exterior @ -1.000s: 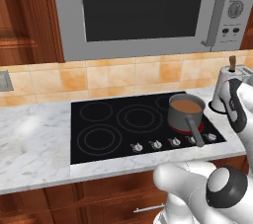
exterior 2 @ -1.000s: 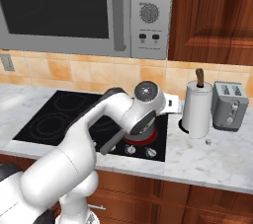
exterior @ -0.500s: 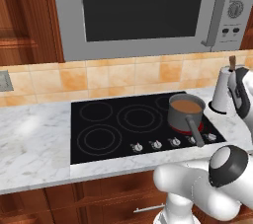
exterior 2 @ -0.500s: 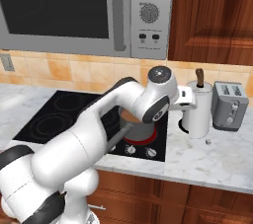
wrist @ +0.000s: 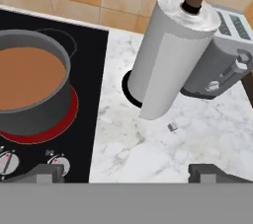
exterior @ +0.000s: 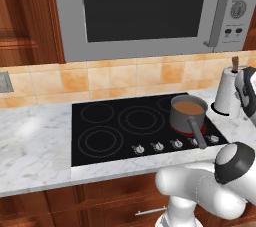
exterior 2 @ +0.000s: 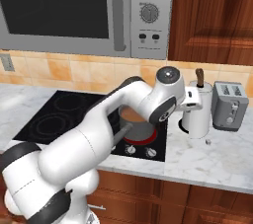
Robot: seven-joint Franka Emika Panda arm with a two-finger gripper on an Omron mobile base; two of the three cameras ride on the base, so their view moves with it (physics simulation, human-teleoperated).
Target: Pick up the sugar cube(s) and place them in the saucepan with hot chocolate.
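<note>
End effector [wrist: 126,172] hung above the marble bench [wrist: 207,139], fingers [wrist: 43,172] spread to full width and gripping nothing. Seen just past the fingertips in the hand view: bare marble between them, stove knobs [wrist: 55,161] on the pan side. Lay a little farther out on the marble: one small pale sugar cube [wrist: 172,127], apart from everything, just in front of the paper-towel roll [wrist: 168,55] and near its dark round base. Also spotted in the right base view as a tiny speck [exterior 2: 208,141] on the bench before the roll [exterior 2: 196,114], between roll and toaster [exterior 2: 229,104].

Sat beside the cube's patch of bench, on the black cooktop [exterior: 125,126]: saucepan [wrist: 30,87], upright on the glowing red front burner nearest the roll, brown liquid close to the rim. Handle pointed toward the cooktop's front edge in the left base view, over the knob row [exterior: 195,133]. Well apart from the cube, across the cooktop edge.

Stood behind the cube: towel roll, upright on a brown spindle; grey toaster just beside it, on the side away from the stove, touching or nearly so in the hand view.

Ran farther back: orange tiled wall [exterior: 115,78], then microwave [exterior: 145,11] overhead and wooden cabinets [exterior 2: 212,16].
</note>
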